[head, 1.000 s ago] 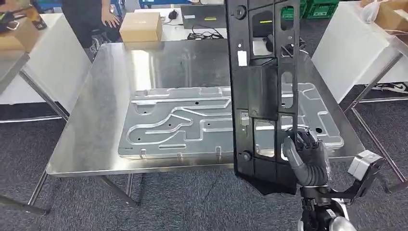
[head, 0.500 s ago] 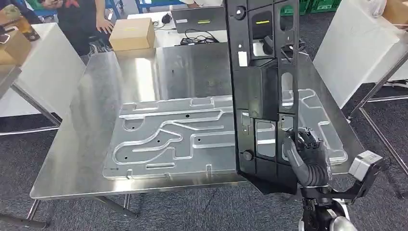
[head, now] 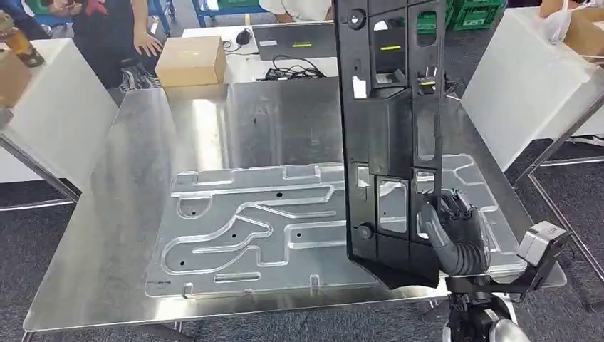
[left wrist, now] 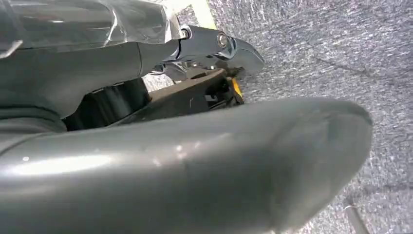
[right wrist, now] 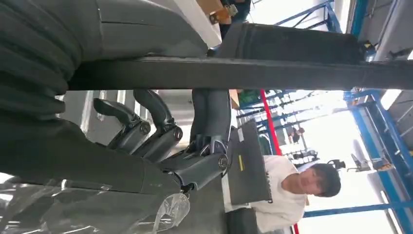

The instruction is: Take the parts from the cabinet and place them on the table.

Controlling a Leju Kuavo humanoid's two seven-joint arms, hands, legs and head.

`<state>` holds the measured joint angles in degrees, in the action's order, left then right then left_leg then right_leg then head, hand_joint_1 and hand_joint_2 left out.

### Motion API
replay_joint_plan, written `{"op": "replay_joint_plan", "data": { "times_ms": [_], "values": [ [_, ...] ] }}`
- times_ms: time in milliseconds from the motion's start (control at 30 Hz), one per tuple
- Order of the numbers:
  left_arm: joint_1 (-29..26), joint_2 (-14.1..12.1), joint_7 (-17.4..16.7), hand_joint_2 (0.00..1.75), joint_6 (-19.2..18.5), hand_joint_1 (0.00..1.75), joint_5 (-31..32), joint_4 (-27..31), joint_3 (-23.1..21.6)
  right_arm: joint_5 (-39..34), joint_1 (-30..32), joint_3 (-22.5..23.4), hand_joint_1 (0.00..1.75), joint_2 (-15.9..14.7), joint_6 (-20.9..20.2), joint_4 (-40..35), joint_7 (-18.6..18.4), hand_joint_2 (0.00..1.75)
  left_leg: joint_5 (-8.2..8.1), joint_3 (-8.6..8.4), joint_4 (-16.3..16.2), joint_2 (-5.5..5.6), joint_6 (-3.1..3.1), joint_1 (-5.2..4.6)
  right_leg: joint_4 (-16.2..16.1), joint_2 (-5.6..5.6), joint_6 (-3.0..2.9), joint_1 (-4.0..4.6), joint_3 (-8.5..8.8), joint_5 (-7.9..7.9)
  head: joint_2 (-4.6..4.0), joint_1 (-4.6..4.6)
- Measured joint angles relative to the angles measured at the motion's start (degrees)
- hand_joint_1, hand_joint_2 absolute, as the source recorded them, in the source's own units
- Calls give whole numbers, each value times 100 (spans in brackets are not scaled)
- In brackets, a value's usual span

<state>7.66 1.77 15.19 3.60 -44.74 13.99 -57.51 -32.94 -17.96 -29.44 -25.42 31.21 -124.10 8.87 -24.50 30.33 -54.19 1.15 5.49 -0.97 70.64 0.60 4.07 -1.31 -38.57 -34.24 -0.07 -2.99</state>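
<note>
The right hand [head: 452, 231] grips the black plastic panel [head: 388, 135] near its lower edge, fingers closed through an opening. The panel stands upright above the near right of the steel table [head: 128, 235]. It appears stiff, light and top-heavy; the ribbed openings suit grasping. Beyond it lies a stamped metal plate [head: 249, 228].

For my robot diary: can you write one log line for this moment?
right hand: grips black panel, upright | over steel table | metal plate lying flat

The black panel [head: 388, 135] does not hide the right hand's fingers [head: 456, 214].
</note>
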Motion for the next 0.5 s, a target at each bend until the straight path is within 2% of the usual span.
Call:
{"op": "replay_joint_plan", "data": {
  "times_ms": [33, 67, 100, 133, 167, 200, 267, 300, 333, 367, 400, 433, 467, 500],
  "values": [
    [-1, 0, 0, 0, 0, 0, 0, 0, 0, -13, -1, 0, 175, 0, -2, 9, -2, 175, -65, -86, -4, 14, -46, 34, -437, -5, 48, -41, 122, 319, 0, 0],
    [1, 2, 0, 0, -2, 0, 2, 0, 0, -29, -3, 0, 175, 2, -9, 26, -4, 175, -149, -175, -29, 23, -105, 72, -985, -15, 121, -98, 287, 739, 0, 0],
    [1, 0, 0, 0, -2, 0, 2, 0, 0, -53, -1, 0, 175, 4, -22, 46, -13, 175, -228, -157, -62, 26, -164, 58, -1312, -42, 191, -152, 346, 1073, 0, 2],
    [0, -4, 0, 0, 0, 0, 2, -2, 0, -72, 0, -2, 175, 7, -28, 59, -13, 175, -265, -160, -85, 28, -205, 13, -1256, -85, 209, -123, 323, 1102, 0, 4],
    [27, -7, 0, 0, 0, 0, 6, -9, 0, -144, -70, -13, 175, 9, -83, 116, -43, 175, -305, -102, -131, 10, -238, 0, -1261, -47, -2, -141, 219, 974, 0, 2],
    [31, -9, 0, 0, 0, 0, 9, -11, -2, -173, -67, -22, 175, 17, -102, 127, -59, 175, -315, -73, -156, 11, -237, 0, -1248, -50, -46, -171, 168, 1061, 0, 0],
    [34, -11, -2, 0, 7, 0, 11, -11, -2, -260, -88, -48, 175, 39, -142, 186, -65, 175, -387, -125, -129, 6, -305, 15, -1226, -55, -69, -176, 170, 1025, 0, -4],
    [46, -20, -2, 0, 5, 0, 13, -11, -2, -295, -132, -59, 175, 50, -175, 273, -74, 175, -330, -47, -333, -14, -355, 25, -1214, -34, -132, -165, 213, 973, 0, -4],
    [70, -17, -4, 0, 7, 0, 13, -11, -2, -317, -133, -63, 175, 52, -184, 341, -72, 175, -324, 148, -716, -40, -395, 52, -1223, -28, -144, -166, 251, 953, 0, -4],
    [84, -15, -2, 0, 5, 0, 9, -11, -2, -330, -167, -77, 175, 61, -192, 400, -70, 175, -411, 421, -1157, -67, -415, 75, -1239, -28, -166, -162, 287, 925, 0, -7],
    [88, -11, -2, 0, 2, 0, 11, -11, -2, -332, -188, -92, 175, 65, -212, 463, -70, 175, -622, 738, -1636, -78, -431, 82, -1243, -20, -173, -154, 332, 883, 0, -4],
    [85, 0, -2, 0, 0, 0, 11, -11, -2, -334, -192, -107, 175, 70, -230, 501, -68, 175, -802, 961, -1925, -81, -438, 81, -1243, -21, -180, -140, 375, 843, 0, -4],
    [76, 9, -2, 0, 0, 0, 9, -11, -2, -339, -192, -133, 175, 77, -249, 549, -70, 175, -962, 1164, -2117, -81, -419, 69, -1245, -20, -186, -106, 446, 787, 0, -7],
    [73, 15, -2, 0, -2, 0, 9, -11, -2, -341, -190, -144, 175, 90, -269, 579, -70, 175, -936, 1232, -2059, -84, -391, 65, -1246, -19, -184, -75, 519, 739, 0, -4]
  ]
}}
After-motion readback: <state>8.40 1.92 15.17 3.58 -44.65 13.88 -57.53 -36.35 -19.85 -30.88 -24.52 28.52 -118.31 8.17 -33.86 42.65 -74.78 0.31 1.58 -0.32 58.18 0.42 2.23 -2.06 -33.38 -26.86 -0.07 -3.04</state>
